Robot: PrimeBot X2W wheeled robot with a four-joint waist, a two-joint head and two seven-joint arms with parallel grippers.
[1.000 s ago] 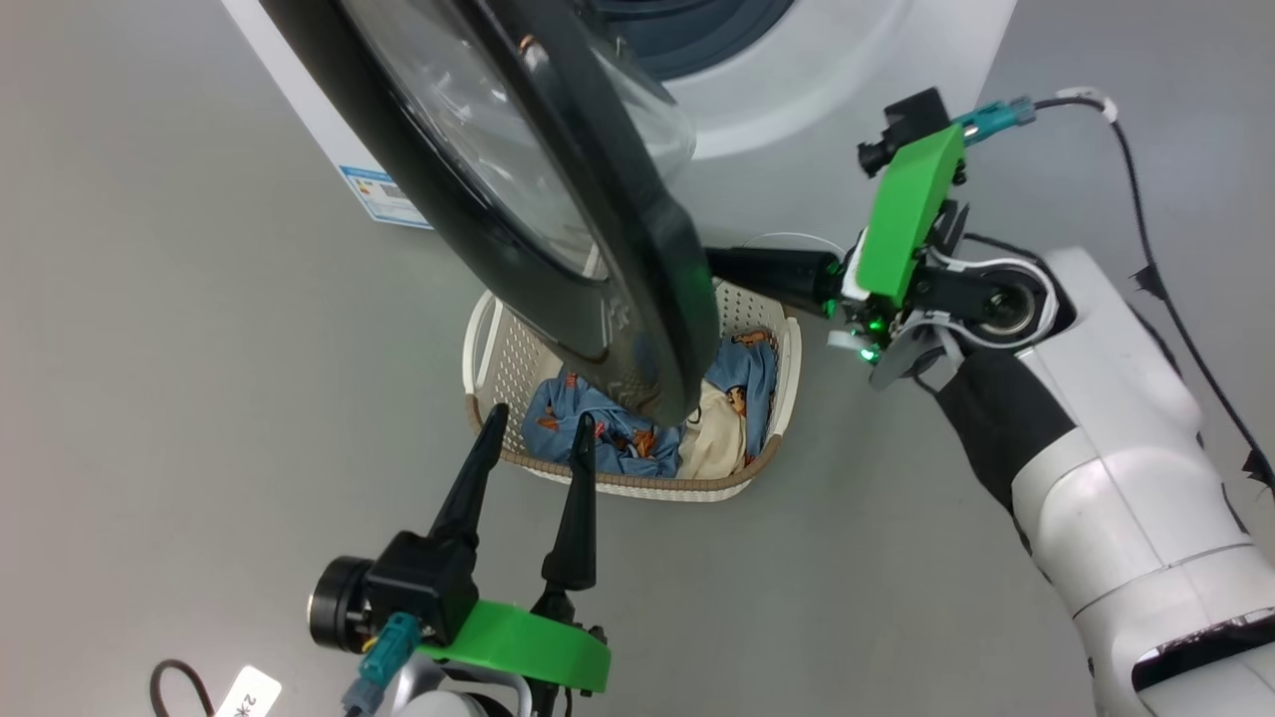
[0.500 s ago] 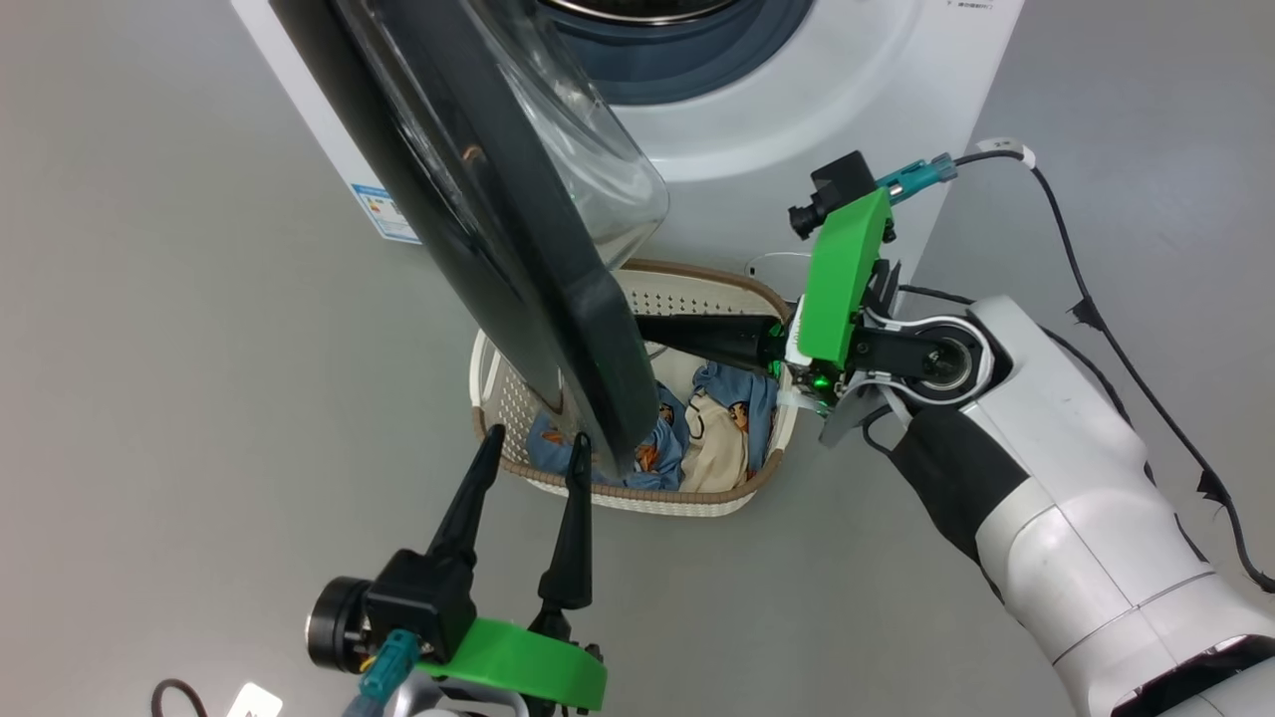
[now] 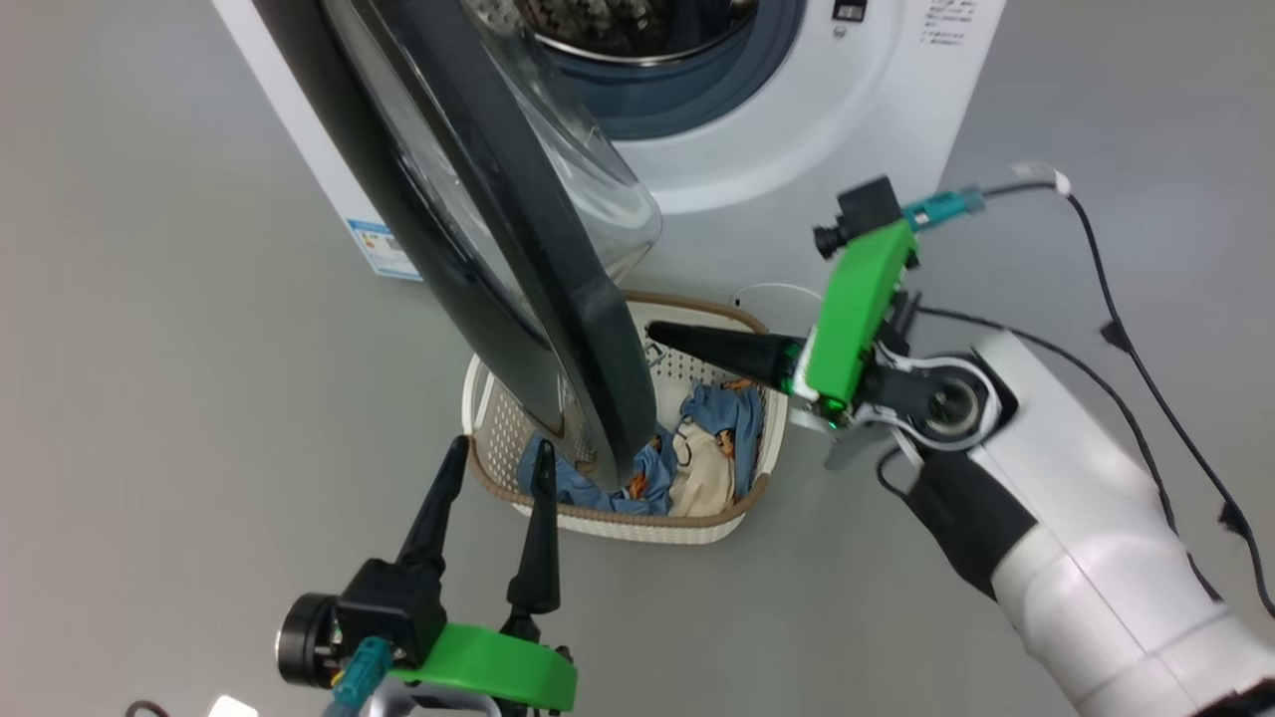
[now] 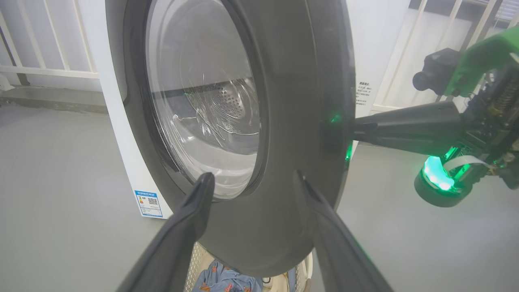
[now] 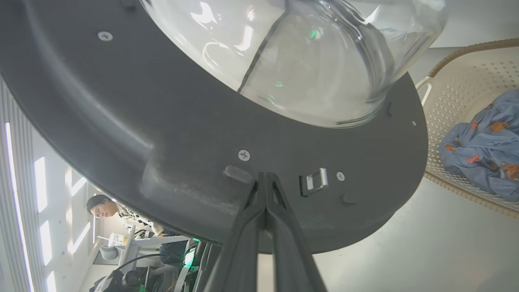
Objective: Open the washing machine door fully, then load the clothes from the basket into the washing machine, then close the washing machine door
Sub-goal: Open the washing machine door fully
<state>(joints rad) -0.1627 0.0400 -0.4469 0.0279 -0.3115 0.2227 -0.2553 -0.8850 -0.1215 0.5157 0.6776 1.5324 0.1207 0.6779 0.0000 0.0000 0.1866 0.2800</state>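
Observation:
The washing machine is white, and its steel drum shows at the top. The glossy black washing machine door stands swung out, edge-on to the head view, over the basket. Light-blue and cream clothes lie in the basket. My right gripper is shut with nothing in it, its tips against the door's inner face beside the latch. My left gripper is open in front of the door's outer face, fingers apart and not touching it.
A blue label sticker marks the machine's lower left corner. A black cable trails over the grey floor on the right. A person sits far behind the door in the right wrist view. Bare floor lies left and right of the basket.
The head camera has tilted up, bringing more of the drum opening into view. The door stands a little wider, with my shut right gripper still at its inner face. The left gripper stays open.

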